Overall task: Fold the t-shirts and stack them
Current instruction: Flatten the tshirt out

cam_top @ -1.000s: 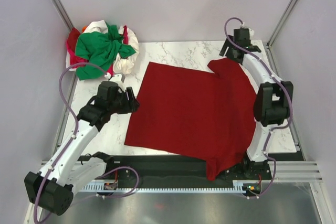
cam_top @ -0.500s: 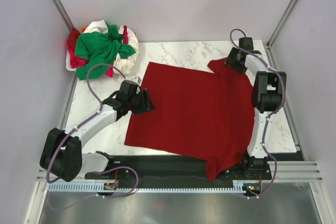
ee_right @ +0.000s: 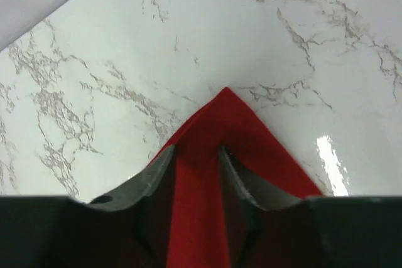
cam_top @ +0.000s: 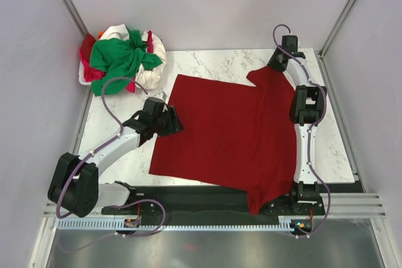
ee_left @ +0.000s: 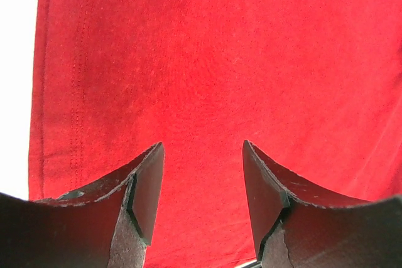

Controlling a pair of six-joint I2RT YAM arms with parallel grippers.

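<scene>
Now R jaws closing on dark red shirt's far sleeve corner. L jaws spread, hem edge beneath them.

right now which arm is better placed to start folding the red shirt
Right. The right gripper is closing on a sleeve corner of the dark red t-shirt; the left gripper hangs open above it, holding nothing.

The scene is lit brightly and evenly from above, and shadows are kept faint. Glare is seen on the surface (ee_right: 330,161). The near fingers (ee_left: 147,183) are rendered dark and soft.
</scene>
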